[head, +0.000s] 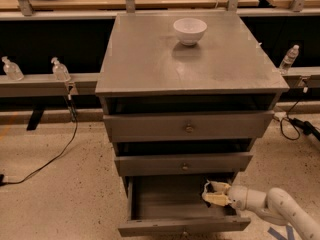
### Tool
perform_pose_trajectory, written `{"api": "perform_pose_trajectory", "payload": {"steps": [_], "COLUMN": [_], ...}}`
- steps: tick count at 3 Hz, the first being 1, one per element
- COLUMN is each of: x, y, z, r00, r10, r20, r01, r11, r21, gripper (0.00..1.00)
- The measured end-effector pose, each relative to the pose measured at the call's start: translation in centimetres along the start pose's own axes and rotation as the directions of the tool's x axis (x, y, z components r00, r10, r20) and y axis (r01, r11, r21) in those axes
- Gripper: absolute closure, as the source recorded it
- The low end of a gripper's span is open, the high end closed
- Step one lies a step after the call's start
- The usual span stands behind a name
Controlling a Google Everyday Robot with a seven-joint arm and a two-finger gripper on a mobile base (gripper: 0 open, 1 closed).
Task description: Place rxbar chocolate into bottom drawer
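Observation:
The grey metal cabinet has three drawers. The bottom drawer (170,204) is pulled out, and its front (184,227) with a small knob is at the frame's lower edge. My gripper (213,193) reaches in from the right, low over the drawer's right side, just under the middle drawer (183,163). The rxbar chocolate is held between my gripper's fingers.
A white bowl (190,31) stands on the cabinet top (150,59). The top drawer (188,126) and middle drawer are slightly ajar. Small bottles (60,69) stand on a rail at left and right (289,58). Cables (55,154) lie on the floor.

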State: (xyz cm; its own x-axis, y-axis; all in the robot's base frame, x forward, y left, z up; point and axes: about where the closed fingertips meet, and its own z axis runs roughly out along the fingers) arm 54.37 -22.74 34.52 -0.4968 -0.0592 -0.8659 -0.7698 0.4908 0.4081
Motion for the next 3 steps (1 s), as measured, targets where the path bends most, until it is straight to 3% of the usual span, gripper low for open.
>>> {"api": "perform_pose_trajectory", "payload": {"steps": [1, 2, 3], "x": [4.0, 7.2, 9.5], "y": [-2.2, -4.0, -5.6], "z": [0.5, 1.5, 4.0], "r00": [1.000, 0.996, 0.990], "r10": [-0.013, -0.077, -0.123], "r20": [-0.004, -0.033, -0.074], "r01": [0.013, 0.081, 0.136], "r11": [0.9975, 0.9853, 0.9707], "r21": [0.070, 0.151, 0.198], "gripper": [1.00, 1.00, 0.82]}}
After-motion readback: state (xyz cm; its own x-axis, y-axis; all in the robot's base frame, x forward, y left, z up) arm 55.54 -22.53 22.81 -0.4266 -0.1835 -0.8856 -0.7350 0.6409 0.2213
